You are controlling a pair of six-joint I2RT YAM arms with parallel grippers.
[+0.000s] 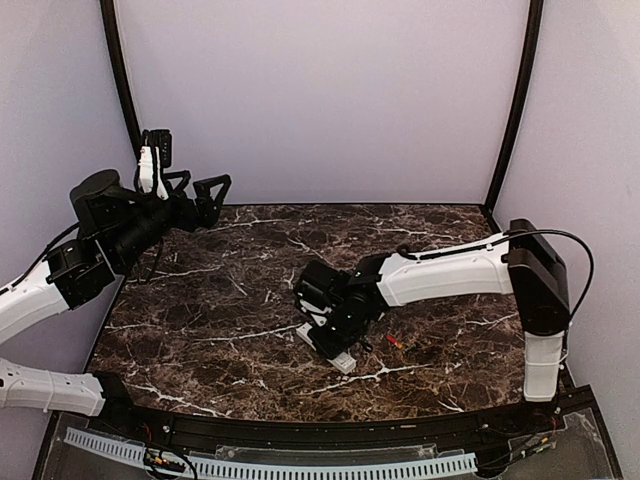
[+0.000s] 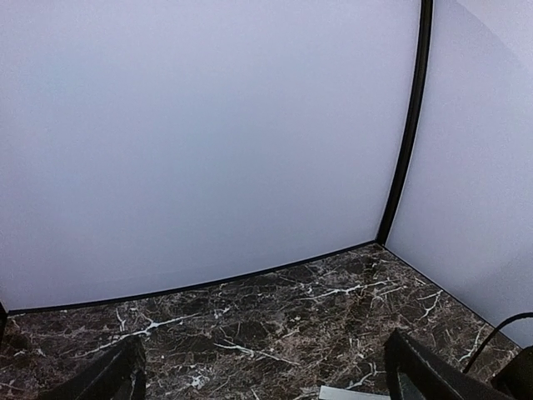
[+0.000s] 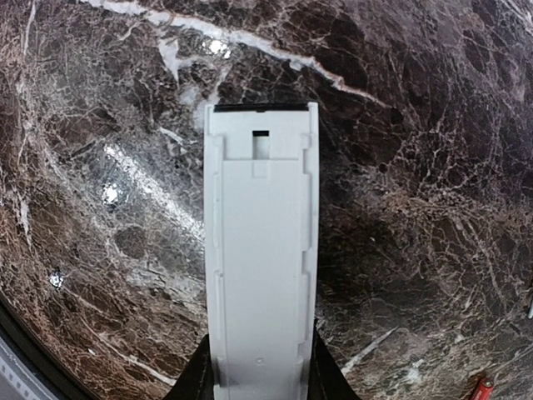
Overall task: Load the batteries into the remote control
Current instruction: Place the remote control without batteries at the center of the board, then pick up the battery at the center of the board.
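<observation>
My right gripper (image 1: pixel 335 320) is low over the middle of the table and shut on the middle of the remote control (image 1: pixel 343 358). In the right wrist view the remote (image 3: pixel 261 250) is a long white-grey bar with a dark far end and a small slot near that end, and my fingers (image 3: pixel 193 379) clamp its two sides. A red battery (image 1: pixel 393 342) lies on the marble just right of the gripper, and it also shows in the right wrist view (image 3: pixel 481 388). I cannot make out the dark battery. My left gripper (image 1: pixel 200 190) is raised at the far left, open and empty, and it also shows in the left wrist view (image 2: pixel 266 387).
The dark marble table (image 1: pixel 220 300) is closed in by pale walls with black corner posts (image 1: pixel 510 100). A black rail (image 1: pixel 300 430) runs along the near edge. A pale strip (image 2: pixel 350 393) shows at the bottom of the left wrist view; I cannot tell what it is.
</observation>
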